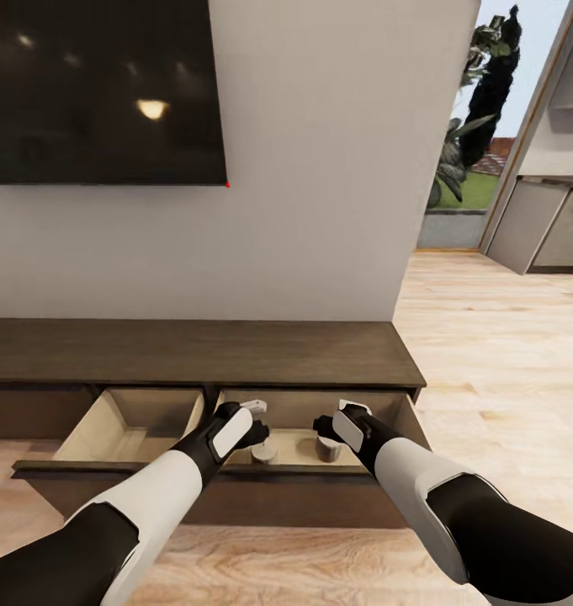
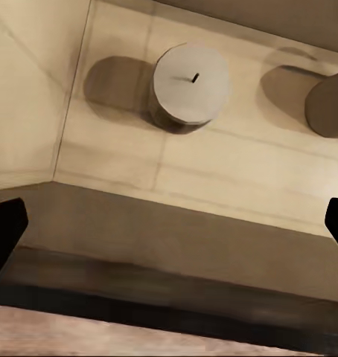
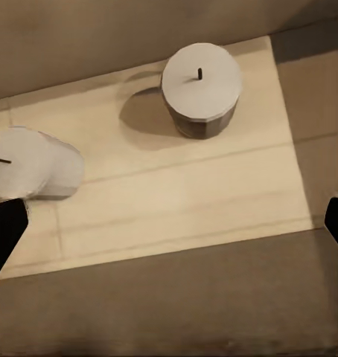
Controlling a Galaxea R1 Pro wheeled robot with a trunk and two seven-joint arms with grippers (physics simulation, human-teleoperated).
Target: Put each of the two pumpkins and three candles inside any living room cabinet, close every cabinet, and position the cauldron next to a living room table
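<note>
So the long low dark brown wood cabinet (image 1: 193, 352) sits against the wall with two drawers pulled out side by side, both with pale wood insides. The right-hand drawer has two short stubby grey-beige candles standing upright on its floor, well apart from each other. The left candle (image 1: 263, 452) is close to the drawer's left wall; from the left wrist camera (image 2: 190, 83) you look straight down on its flat round top with the tiny dark wick. The right candle (image 1: 328, 447) stands nearer the middle, and the right wrist camera shows it (image 3: 202, 88) the same way, wick up
</note>
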